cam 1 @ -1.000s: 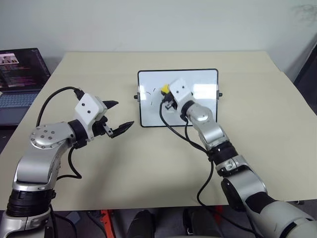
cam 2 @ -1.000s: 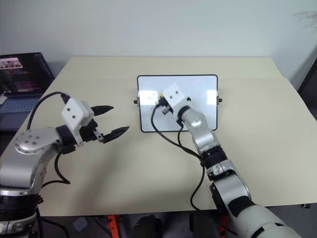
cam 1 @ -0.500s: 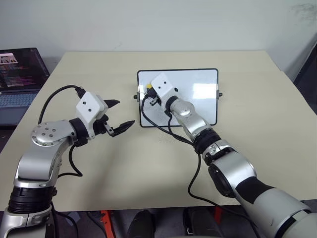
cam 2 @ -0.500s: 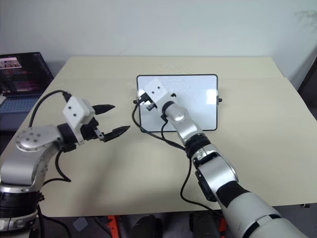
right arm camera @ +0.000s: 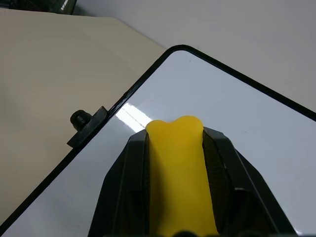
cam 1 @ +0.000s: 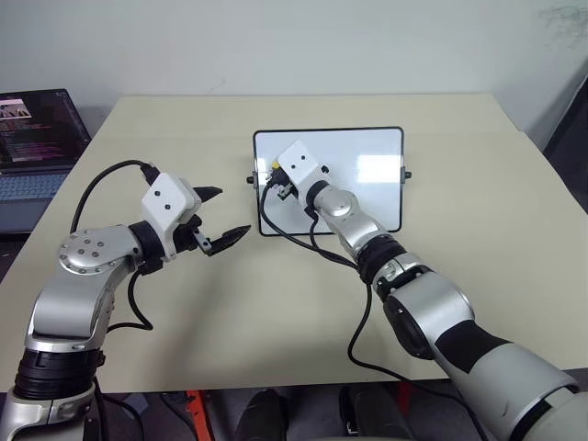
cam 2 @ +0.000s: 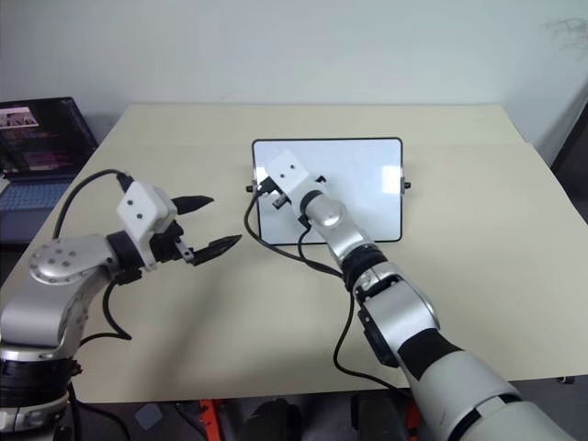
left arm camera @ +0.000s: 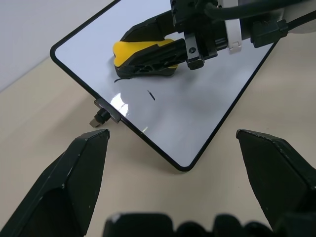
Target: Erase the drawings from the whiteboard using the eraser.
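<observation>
Left wrist view: right end effector [left arm camera: 148, 57] clamped on the yellow eraser [left arm camera: 129, 50], dark face flat on the whiteboard [left arm camera: 197, 113] near its left edge, positioned to wipe; two small black marks sit close to it (other drawings not discernible). Left end effector [cam 1: 219, 219] hangs open above the bench [cam 1: 276, 294], clear of the board, so idle.

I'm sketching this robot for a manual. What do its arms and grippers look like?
Both arms are rounded silver-grey metal segments with black joints. Each wrist carries a white box marked with small black dots, and a loose black cable loops from it along the arm. The left gripper and the right gripper each have two black tapered fingers, wide at the base and narrowing to a tip.
</observation>
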Robot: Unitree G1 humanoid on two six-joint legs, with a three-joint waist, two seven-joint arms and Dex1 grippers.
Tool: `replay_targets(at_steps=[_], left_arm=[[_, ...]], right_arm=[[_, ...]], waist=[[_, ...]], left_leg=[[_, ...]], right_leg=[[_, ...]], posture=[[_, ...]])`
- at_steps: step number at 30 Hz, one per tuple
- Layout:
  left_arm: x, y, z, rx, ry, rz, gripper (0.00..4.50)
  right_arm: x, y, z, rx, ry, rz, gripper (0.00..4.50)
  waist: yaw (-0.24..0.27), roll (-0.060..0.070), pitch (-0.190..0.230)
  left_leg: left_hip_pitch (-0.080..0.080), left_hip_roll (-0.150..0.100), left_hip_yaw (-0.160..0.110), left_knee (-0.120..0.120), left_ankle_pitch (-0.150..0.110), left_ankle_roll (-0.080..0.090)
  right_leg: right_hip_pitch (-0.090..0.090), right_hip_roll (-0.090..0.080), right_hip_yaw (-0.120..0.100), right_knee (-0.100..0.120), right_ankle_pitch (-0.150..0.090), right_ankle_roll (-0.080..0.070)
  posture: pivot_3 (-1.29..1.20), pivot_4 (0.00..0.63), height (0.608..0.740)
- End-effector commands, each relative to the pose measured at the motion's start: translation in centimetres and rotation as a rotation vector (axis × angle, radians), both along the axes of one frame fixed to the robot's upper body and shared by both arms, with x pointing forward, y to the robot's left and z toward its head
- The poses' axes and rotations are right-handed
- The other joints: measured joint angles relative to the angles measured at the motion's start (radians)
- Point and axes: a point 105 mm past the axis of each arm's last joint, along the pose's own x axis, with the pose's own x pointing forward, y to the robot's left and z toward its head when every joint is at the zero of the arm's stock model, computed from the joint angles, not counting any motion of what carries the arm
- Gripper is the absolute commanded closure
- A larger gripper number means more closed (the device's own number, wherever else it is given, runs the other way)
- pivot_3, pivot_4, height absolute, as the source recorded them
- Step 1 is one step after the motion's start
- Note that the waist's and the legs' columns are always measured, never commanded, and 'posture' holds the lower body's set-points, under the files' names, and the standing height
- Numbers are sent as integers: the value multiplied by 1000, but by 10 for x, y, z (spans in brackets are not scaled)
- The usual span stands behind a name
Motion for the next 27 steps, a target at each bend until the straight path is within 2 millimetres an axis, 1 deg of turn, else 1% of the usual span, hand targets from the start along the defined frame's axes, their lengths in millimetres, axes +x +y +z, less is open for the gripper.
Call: replay_targets(at_steps=[1, 8, 16, 21, 24, 27], left_arm=[[-3, -2, 15, 2, -57, -7, 0], [-5, -1, 16, 6, -55, -2, 0], [-9, -1, 15, 7, -52, 7, 0], [-10, -2, 14, 4, -50, 6, 0], [-8, -3, 14, 1, -52, 4, 0], [-7, -4, 15, -2, -53, 2, 0]], right_arm=[[-6, 16, 21, 20, -62, 39, 3326], [-12, 31, 30, 34, -76, 70, 3326], [-13, 35, 26, 23, -66, 79, 3326], [-12, 31, 15, -6, -46, 67, 3326], [-10, 28, 5, -54, -27, 49, 3326], [-6, 20, -3, -82, -2, 26, 3326]], waist=[[0, 0, 0], [0, 0, 0], [0, 0, 0], [0, 0, 0], [0, 0, 0], [0, 0, 0]], left_leg=[[0, 0, 0, 0, 0, 0], [0, 0, 0, 0, 0, 0], [0, 0, 0, 0, 0, 0], [0, 0, 0, 0, 0, 0], [0, 0, 0, 0, 0, 0], [0, 0, 0, 0, 0, 0]], right_leg=[[0, 0, 0, 0, 0, 0], [0, 0, 0, 0, 0, 0], [0, 0, 0, 0, 0, 0], [0, 0, 0, 0, 0, 0], [0, 0, 0, 0, 0, 0], [0, 0, 0, 0, 0, 0]], posture=[[0, 150, 740], [0, 150, 740], [0, 150, 740], [0, 150, 740], [0, 150, 740], [0, 150, 740]])
